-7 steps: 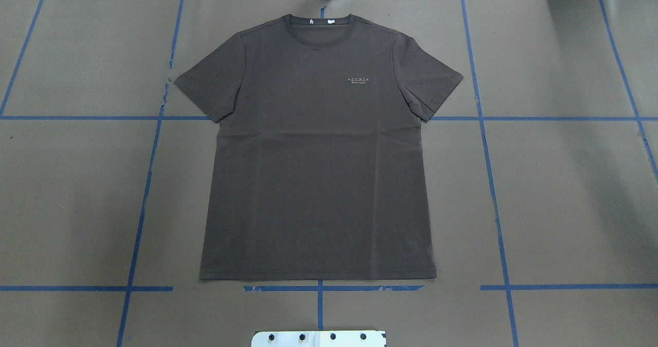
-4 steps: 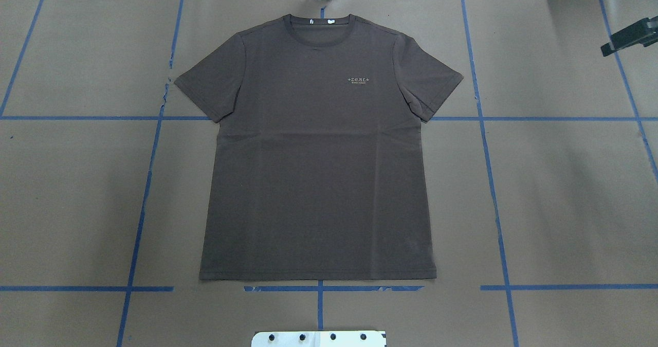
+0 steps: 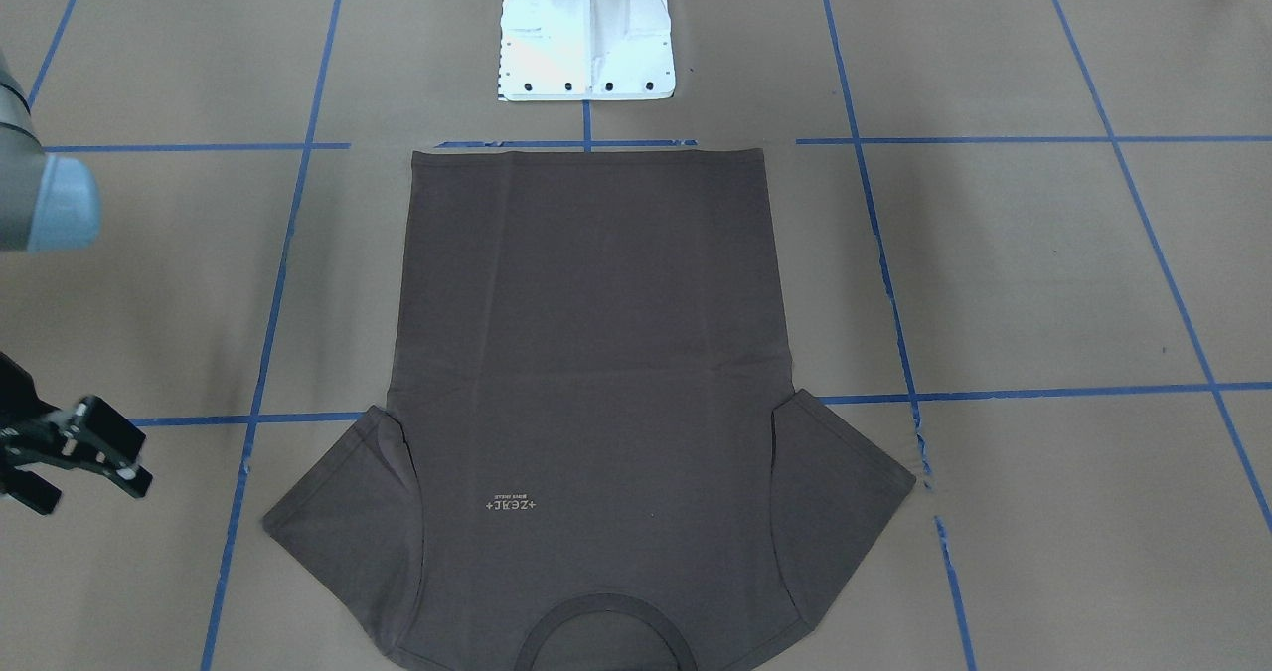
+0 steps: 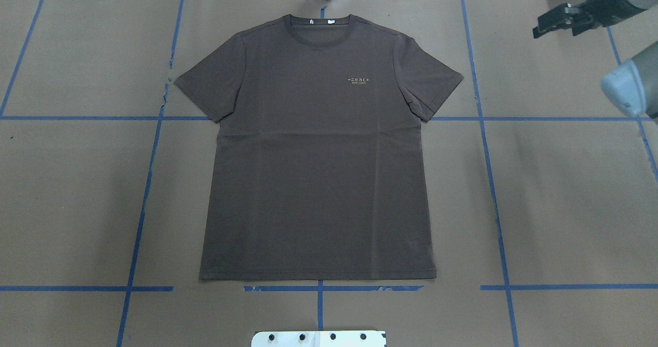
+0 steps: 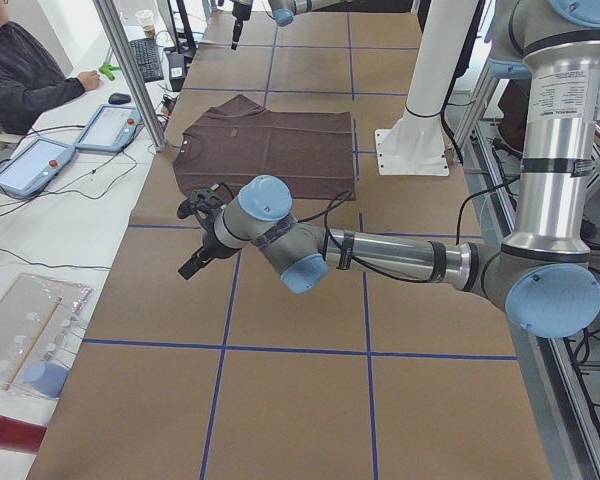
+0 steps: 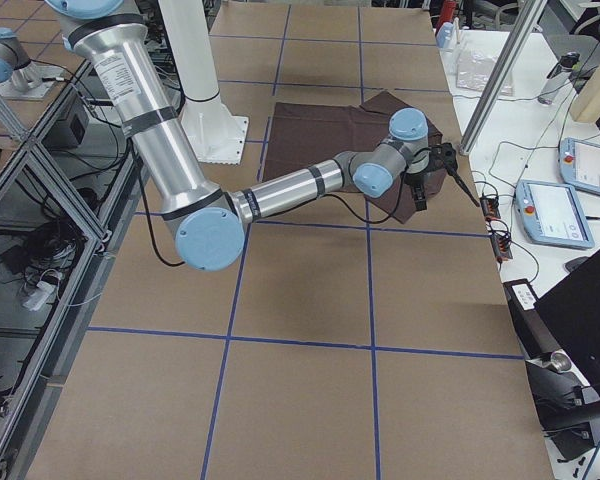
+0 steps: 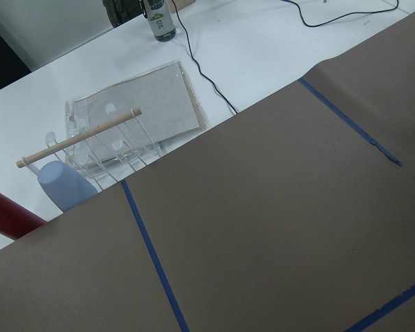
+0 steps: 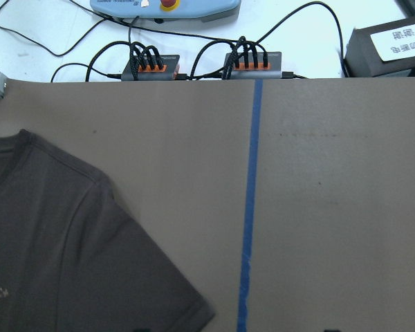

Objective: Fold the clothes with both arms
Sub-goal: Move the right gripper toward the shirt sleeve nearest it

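T-shirt point(image 4: 313, 172) lies flat, smooth-knit, with round ribbed collar point(image 4: 320, 42); matte brown paper point(image 4: 565, 193) beneath

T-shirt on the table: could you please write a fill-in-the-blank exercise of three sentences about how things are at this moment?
1. The T-shirt lies flat, with its logo facing ___.
2. Its collar points ___ from the white pedestal base.
3. The right pincer, apart from the shirt, holds ___.
Missing words: up; away; nothing.
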Tool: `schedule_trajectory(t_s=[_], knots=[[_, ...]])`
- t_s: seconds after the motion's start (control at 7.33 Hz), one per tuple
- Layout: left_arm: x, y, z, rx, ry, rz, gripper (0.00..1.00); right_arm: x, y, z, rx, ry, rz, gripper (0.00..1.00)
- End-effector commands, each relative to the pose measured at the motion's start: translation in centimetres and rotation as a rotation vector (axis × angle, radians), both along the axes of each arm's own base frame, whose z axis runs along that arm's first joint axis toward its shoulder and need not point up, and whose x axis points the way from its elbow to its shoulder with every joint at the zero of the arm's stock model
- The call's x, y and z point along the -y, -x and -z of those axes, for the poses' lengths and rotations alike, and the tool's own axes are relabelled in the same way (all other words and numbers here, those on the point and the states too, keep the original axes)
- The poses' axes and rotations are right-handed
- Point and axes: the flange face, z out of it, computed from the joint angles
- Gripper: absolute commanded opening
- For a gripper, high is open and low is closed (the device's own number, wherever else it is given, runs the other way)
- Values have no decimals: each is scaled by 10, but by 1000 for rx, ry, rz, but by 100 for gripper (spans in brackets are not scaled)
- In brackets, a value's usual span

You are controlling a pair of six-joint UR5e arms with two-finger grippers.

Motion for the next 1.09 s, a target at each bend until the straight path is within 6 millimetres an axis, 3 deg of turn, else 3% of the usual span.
schedule_trajectory(t_s=[0.0,0.41,0.68,0.95], knots=[[1,-1,2,-4,-4,-5,100,9,31,-4,0,11,-5,81],[1,-1,2,-4,-5,-6,100,2,70,-24,-36,42,-6,67],[2,-1,3,-3,-9,-7,100,-6,96,-26,-52,50,-32,66],[2,-1,3,-2,-9,-6,100,-17,137,-56,-33,26,-64,65]])
